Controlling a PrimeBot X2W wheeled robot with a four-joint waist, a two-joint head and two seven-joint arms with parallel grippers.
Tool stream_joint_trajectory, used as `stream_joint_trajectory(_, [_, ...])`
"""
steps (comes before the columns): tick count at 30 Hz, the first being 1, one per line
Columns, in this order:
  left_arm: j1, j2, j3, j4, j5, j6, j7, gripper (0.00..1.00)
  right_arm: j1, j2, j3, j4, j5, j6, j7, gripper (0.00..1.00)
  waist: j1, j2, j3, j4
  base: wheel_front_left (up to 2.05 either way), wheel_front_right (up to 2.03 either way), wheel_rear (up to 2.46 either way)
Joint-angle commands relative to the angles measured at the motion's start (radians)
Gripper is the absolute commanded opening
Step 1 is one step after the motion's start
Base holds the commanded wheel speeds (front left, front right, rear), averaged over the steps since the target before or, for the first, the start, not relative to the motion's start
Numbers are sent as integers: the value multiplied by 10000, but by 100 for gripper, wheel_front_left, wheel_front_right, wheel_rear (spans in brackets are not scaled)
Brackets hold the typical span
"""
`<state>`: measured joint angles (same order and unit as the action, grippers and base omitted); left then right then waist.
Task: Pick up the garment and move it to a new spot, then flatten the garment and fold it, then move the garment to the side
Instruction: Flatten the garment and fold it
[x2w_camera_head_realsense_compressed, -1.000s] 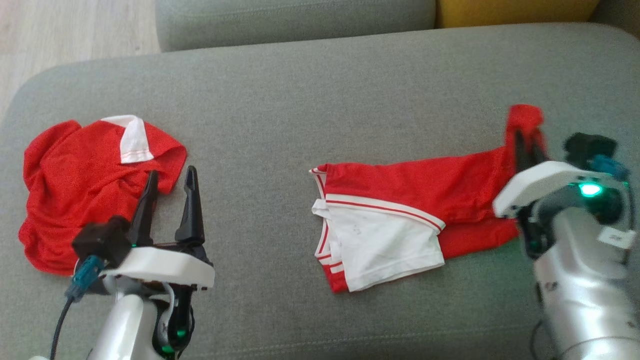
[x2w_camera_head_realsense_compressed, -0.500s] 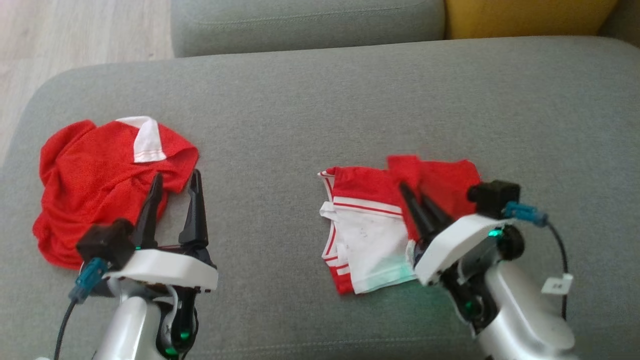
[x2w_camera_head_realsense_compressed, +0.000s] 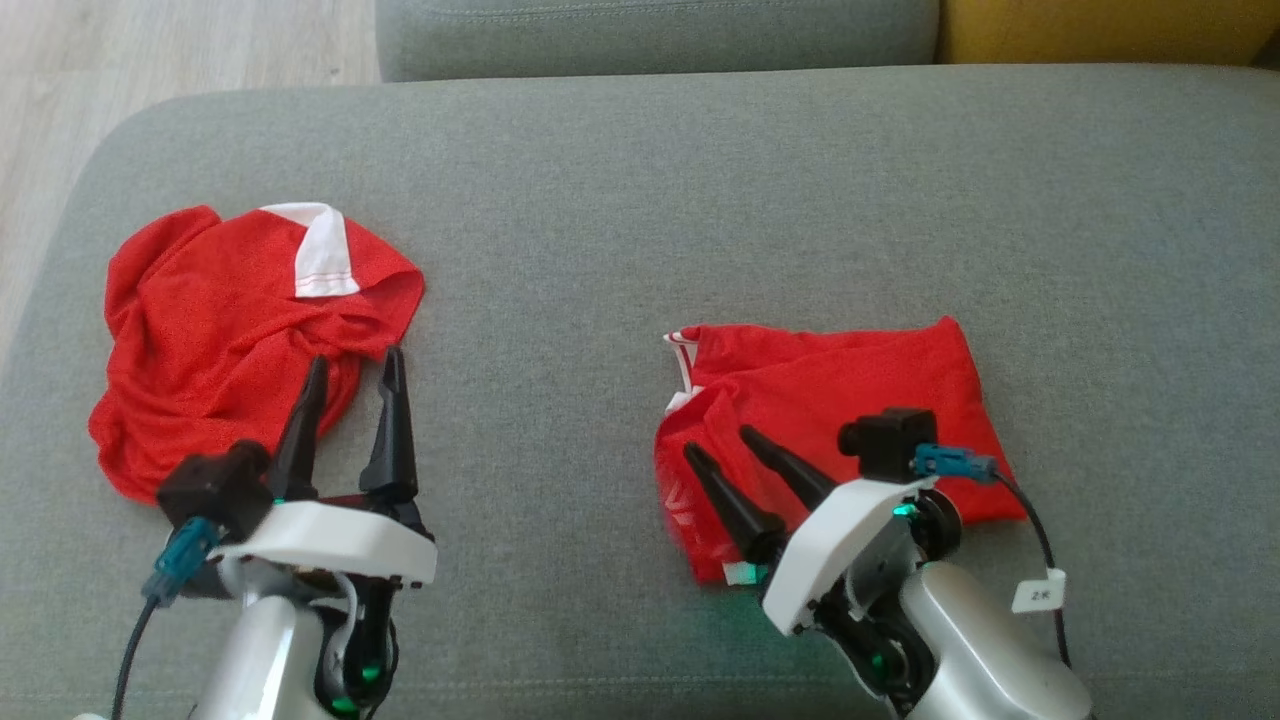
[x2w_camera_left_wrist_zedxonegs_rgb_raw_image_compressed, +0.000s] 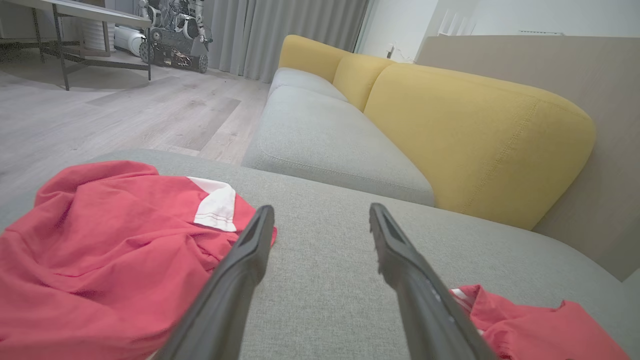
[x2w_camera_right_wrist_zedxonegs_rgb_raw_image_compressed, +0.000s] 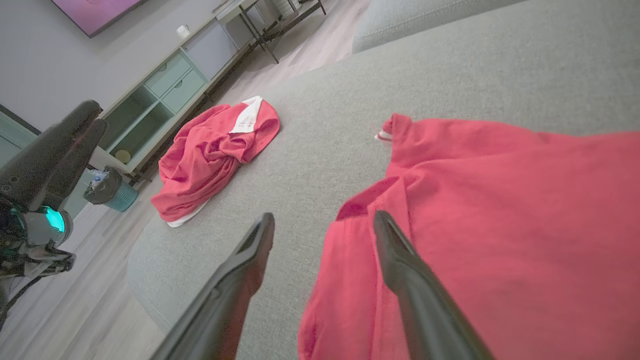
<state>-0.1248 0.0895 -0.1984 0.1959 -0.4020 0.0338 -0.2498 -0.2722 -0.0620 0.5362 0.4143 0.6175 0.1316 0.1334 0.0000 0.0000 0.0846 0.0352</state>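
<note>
On a grey sofa seat (x2w_camera_head_realsense_compressed: 620, 200) in a living room with yellow back cushions (x2w_camera_left_wrist_zedxonegs_rgb_raw_image_compressed: 480, 135), a two-armed robot is finishing a fold. The garment (x2w_camera_head_realsense_compressed: 850, 390), a red T-shirt, is now lying doubled over right of centre on the seat. A second ago it was stretched out long, with its white panel showing and its right end pinched and lifted. That end has been carried across and is now covering the white almost entirely, so the fold looks made and only the move to the side appears to remain. A second, crumpled red garment (x2w_camera_head_realsense_compressed: 230, 320) is lying well apart at the left. The right gripper (x2w_camera_head_realsense_compressed: 719, 441) has just let go and is holding nothing, its fingers spread above the fold's lower left edge. Whether they are touching the cloth cannot be told. The left gripper (x2w_camera_head_realsense_compressed: 355, 357) is hovering wide open and empty beside the crumpled garment.
</note>
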Motion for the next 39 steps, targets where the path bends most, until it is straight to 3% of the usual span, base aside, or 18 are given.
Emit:
stream_joint_trajectory(1, [-363, 22, 438, -273, 160, -51, -120, 100, -299, 117, 237, -515, 35, -9, -17, 100, 0, 0, -35, -7, 0, 0, 0])
stream_joint_trajectory(8, [-306, -85, 560, -256, 211, -93, -120, 100, -610, 117, -598, -1418, -558, -9, 45, 100, 0, 0, -252, -181, 0, 0, 0])
stream_joint_trajectory(20, [-297, -233, 607, -492, 334, -151, -120, 100, -612, -184, -3589, -2878, -3824, -9, 45, 100, 0, 0, -192, -607, 0, 0, 0])
stream_joint_trajectory(27, [-291, -304, 567, -546, 416, -244, -120, 100, -92, -1110, -4265, -3044, -4843, -9, -1004, 100, 0, 0, -46, -785, 0, 0, 0])
stream_joint_trajectory(35, [-141, -355, 536, -751, 787, -470, -120, 100, 789, -679, -5650, -2700, -5607, -9, -2636, 100, 0, 0, -15, -874, 0, 0, 0])
stream_joint_trajectory(39, [65, -373, 571, -921, 1083, -584, -120, 100, 1083, -401, -5833, -2506, -6024, -9, -3139, 100, 0, 0, -66, -949, 0, 0, 0])
